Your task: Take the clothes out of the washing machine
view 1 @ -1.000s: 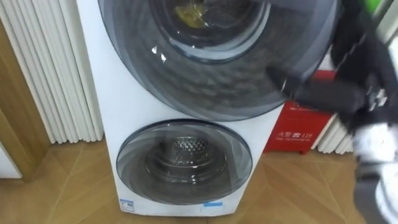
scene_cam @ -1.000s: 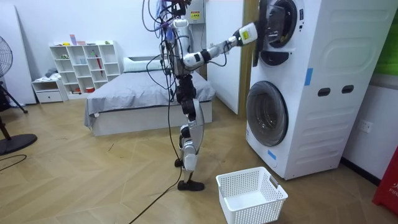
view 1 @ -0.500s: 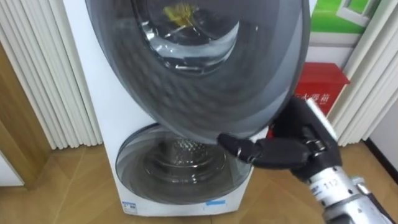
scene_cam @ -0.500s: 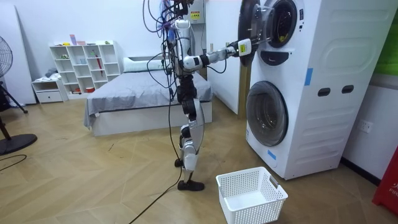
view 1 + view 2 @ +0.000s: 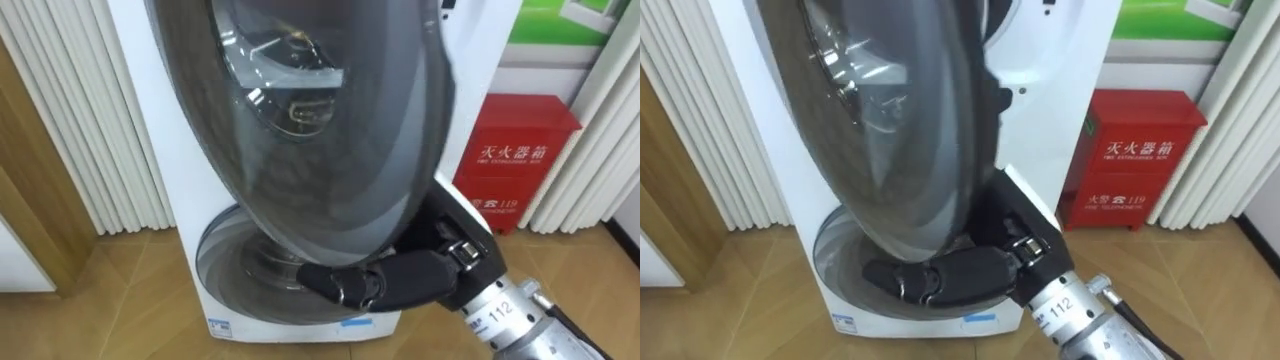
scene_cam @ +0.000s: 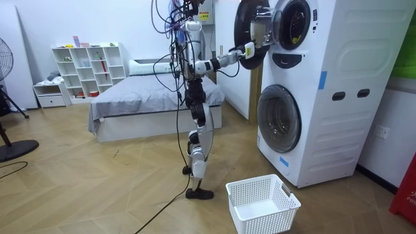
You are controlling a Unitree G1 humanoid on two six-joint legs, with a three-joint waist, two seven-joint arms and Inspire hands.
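Note:
The white stacked washing machine (image 6: 338, 78) stands right in front of me. Its upper round door (image 5: 300, 130) of dark glass is swung well out towards me on hinges at my left. My right hand (image 5: 400, 280), black, lies along the door's lower rim, with its fingers nearly straight and against the rim. In the room view I stand upright with that arm stretched out to the upper door (image 6: 250, 26). The drum opening (image 6: 292, 23) looks dark, and the door hides its inside in the eye views.
The lower round door (image 5: 225, 270) is closed. A white laundry basket (image 6: 262, 203) sits on the wood floor by my feet. A red box (image 5: 515, 150) stands right of the machine, white pleated panels (image 5: 80, 110) left of it. A bed (image 6: 143, 104) is behind me.
The upper door has swung farther open towards my left. My right hand has moved with its rim, down and to the left. The eye views have shifted a little.

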